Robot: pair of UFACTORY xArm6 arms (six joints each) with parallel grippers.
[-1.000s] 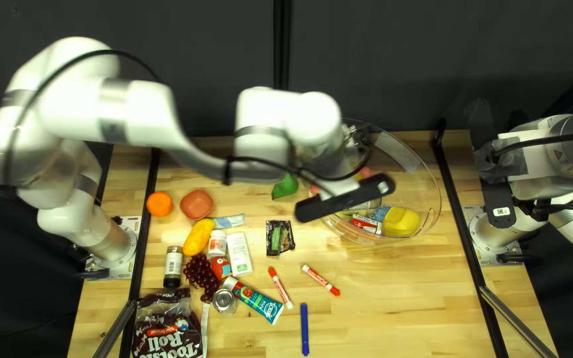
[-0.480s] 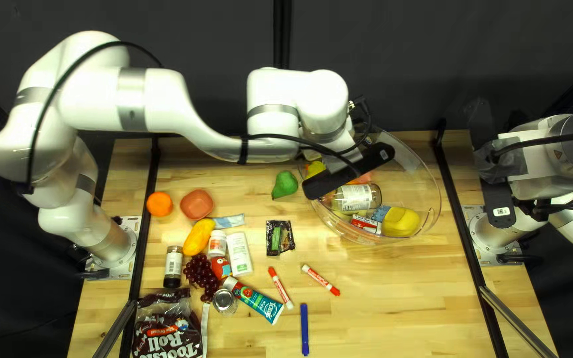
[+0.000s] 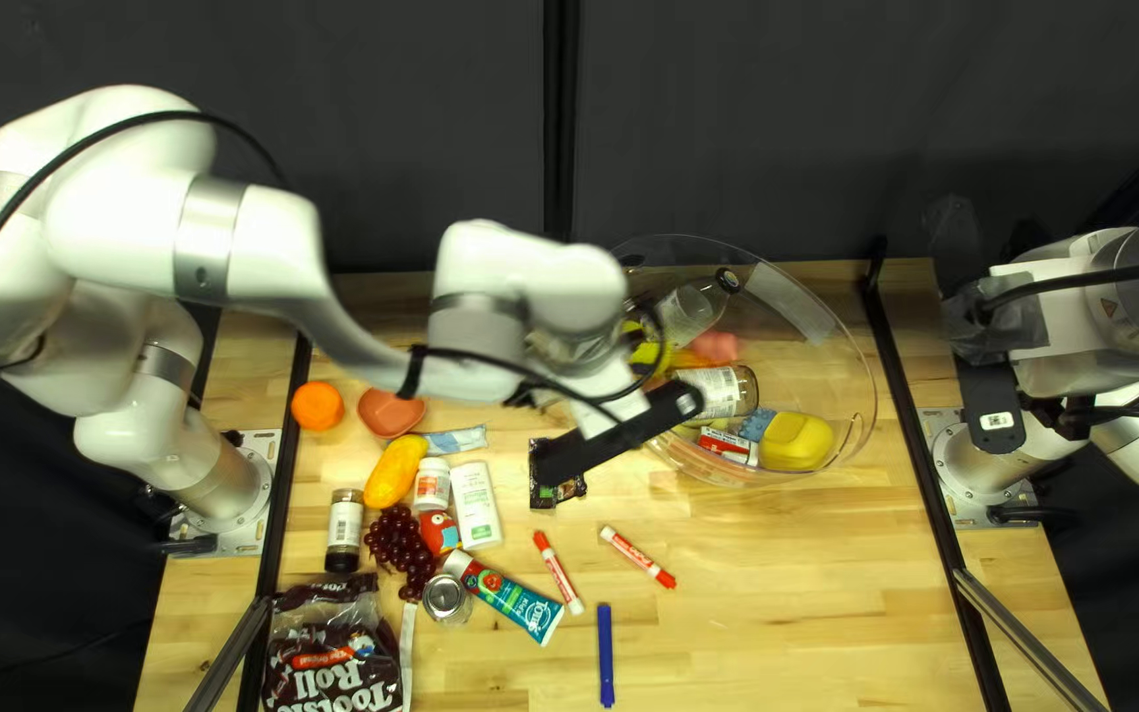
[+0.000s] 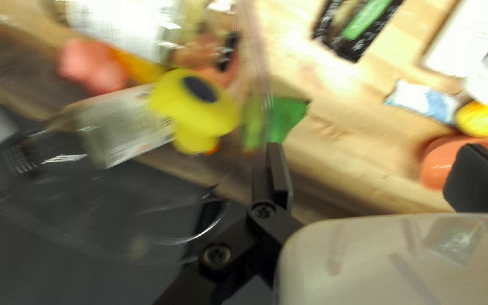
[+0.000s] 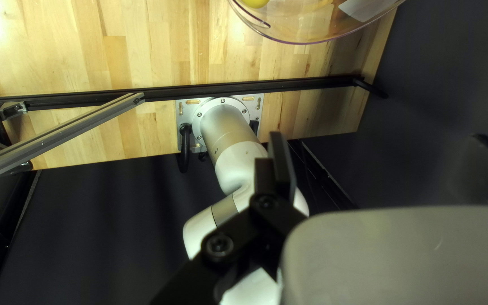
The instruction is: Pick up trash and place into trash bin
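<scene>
Crossing left arm [image 3: 253,251]: we hold it high over the table's far half, its wrist between bin and loose things, which suits carrying from one to the other.
Left gripper [image 4: 374,148]: fingers wide apart, nothing between them; we judge it free for a pick.
Clear bin [image 3: 874,396]: right of centre in the top left view, by the far edge, likely set there to leave the near side for sorting; it holds a labelled jar [image 3: 721,390] and a yellow toy [image 4: 199,110].
Likely trash: the black wrapper [image 4: 362,25] on bare wood, partly hidden by our wrist in the top left view, and the blue-and-white packet [image 3: 460,439] in the cluster.
Wrapper's room: wood shows all around it, so both fingers should fit.
Packet's room: tighter, with the red bowl [image 3: 390,413] and yellow fruit [image 3: 396,471] close by; we would come down narrow.
Bin wall: see-through and easily clipped; the green pear [image 4: 287,118] sits just beside it, so we should lift well over the rim.
Right arm [image 3: 1077,350]: folded near its base, leaving our left path free.
Right gripper [image 5: 377,138]: fingers spread, nothing seen in their grasp.
</scene>
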